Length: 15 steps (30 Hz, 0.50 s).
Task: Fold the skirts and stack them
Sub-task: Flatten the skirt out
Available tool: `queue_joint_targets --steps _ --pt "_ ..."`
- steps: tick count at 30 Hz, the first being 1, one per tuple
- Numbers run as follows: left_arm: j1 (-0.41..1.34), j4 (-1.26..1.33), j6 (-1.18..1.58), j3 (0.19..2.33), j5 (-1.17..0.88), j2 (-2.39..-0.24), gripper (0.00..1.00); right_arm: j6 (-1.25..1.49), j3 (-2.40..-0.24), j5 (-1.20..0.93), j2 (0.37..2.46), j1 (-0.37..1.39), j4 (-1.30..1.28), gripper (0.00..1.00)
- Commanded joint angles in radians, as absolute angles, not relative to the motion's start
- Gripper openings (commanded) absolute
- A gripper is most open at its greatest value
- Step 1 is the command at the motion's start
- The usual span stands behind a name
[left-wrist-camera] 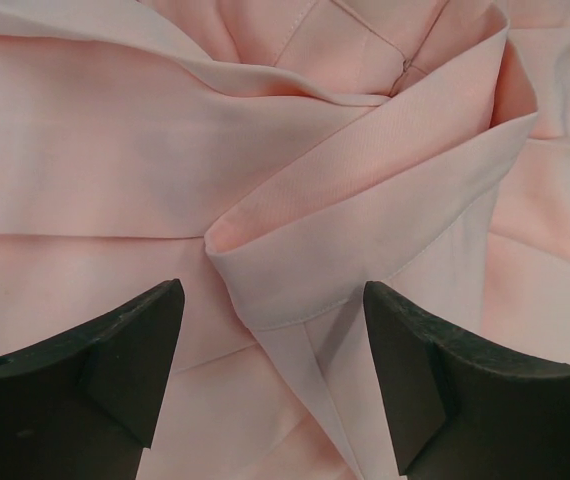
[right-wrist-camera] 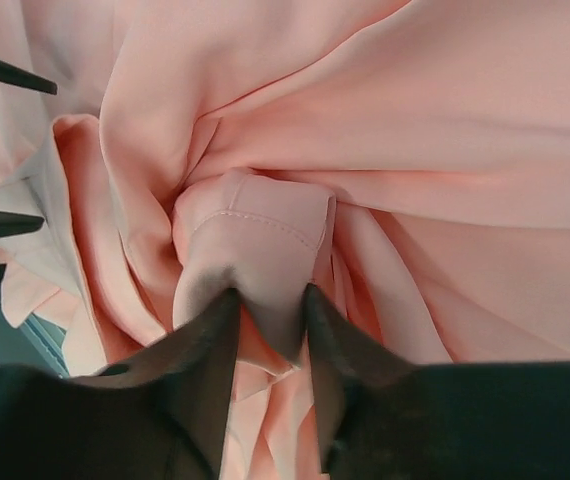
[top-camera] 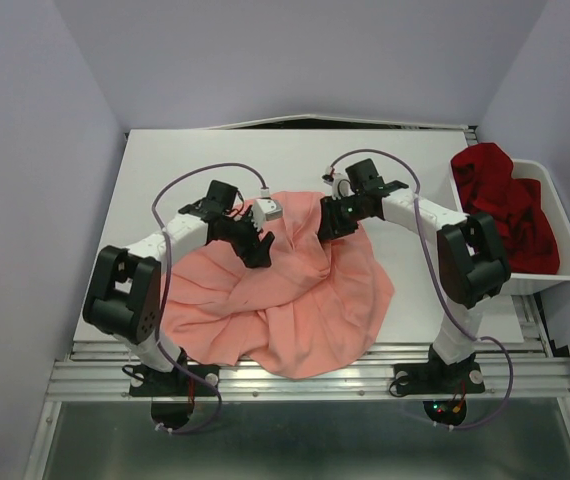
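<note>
The salmon-pink skirt (top-camera: 295, 290) lies spread and rumpled on the white table between my arms. The deep red skirt (top-camera: 505, 205) is bunched in the white bin at the right. My left gripper (top-camera: 262, 248) is open just over the pink skirt's upper left part; in the left wrist view (left-wrist-camera: 273, 375) a folded hem band (left-wrist-camera: 365, 240) lies between its jaws. My right gripper (top-camera: 327, 222) is closing on the pink skirt's top edge; the right wrist view (right-wrist-camera: 270, 310) shows a stitched fold (right-wrist-camera: 255, 250) between the fingers.
The white bin (top-camera: 565, 240) stands at the table's right edge. A white sheet (top-camera: 215, 160) covers the table, bare at the back and left. The small white camera housing on my left wrist sits over the pink skirt's top.
</note>
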<state>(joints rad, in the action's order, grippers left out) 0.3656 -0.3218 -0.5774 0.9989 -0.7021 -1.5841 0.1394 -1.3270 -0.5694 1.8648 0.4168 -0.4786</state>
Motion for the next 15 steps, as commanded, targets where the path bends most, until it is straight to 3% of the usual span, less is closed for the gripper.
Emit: queue_joint_targets --steps 1,6,7,9,10,12,15 --pt "0.373 -0.307 -0.552 1.051 -0.761 -1.629 0.79 0.132 -1.333 -0.558 1.827 0.414 -0.442 0.28" --pt "0.373 -0.313 -0.543 1.071 -0.782 -1.680 0.58 0.153 -1.351 -0.565 1.827 0.414 -0.440 0.08" --pt "0.373 -0.311 -0.538 1.071 -0.785 -1.686 0.48 0.158 -1.358 -0.554 1.825 0.414 -0.440 0.01" --pt "0.371 -0.310 -0.529 1.072 -0.790 -1.681 0.37 0.175 -1.362 -0.538 1.815 0.404 -0.439 0.01" --pt "0.373 -0.313 -0.526 1.075 -0.788 -1.674 0.20 0.181 -1.365 -0.535 1.807 0.390 -0.437 0.01" --pt "0.370 -0.318 -0.509 1.084 -0.772 -1.606 0.00 0.210 -1.397 -0.528 1.781 0.349 -0.436 0.01" --pt "0.359 -0.325 -0.499 1.097 -0.746 -1.533 0.00 0.231 -1.442 -0.522 1.764 0.293 -0.436 0.01"
